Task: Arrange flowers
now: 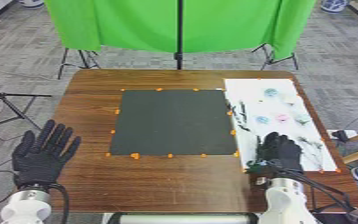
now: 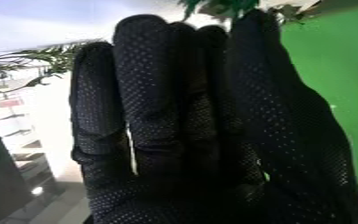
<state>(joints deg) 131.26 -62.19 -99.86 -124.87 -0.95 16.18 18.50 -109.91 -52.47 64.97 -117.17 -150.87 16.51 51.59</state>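
In the head view my right hand point(image 1: 287, 154) is over the near part of the white sheet point(image 1: 247, 88), its fingers curled. Dark green foliage point(image 1: 257, 165) lies along that hand's thumb side. The sheet also bears a blue flower point(image 1: 270, 92), another blue flower point(image 1: 262, 120), a pink flower point(image 1: 282, 118) and thin sprigs point(image 1: 240, 114). My right hand point(image 2: 186, 115) has bent fingers in the right wrist view, with green leaves point(image 2: 224, 7) by the tips; contact with them is unclear. My left hand point(image 1: 42, 157) is open at the table's left edge.
A dark grey mat point(image 1: 174, 122) with orange markers around it covers the middle of the brown table point(image 1: 180, 187). Behind the far edge stands a green cloth point(image 1: 131, 25) on stands. A black tripod point(image 1: 11, 105) is on the floor at the left.
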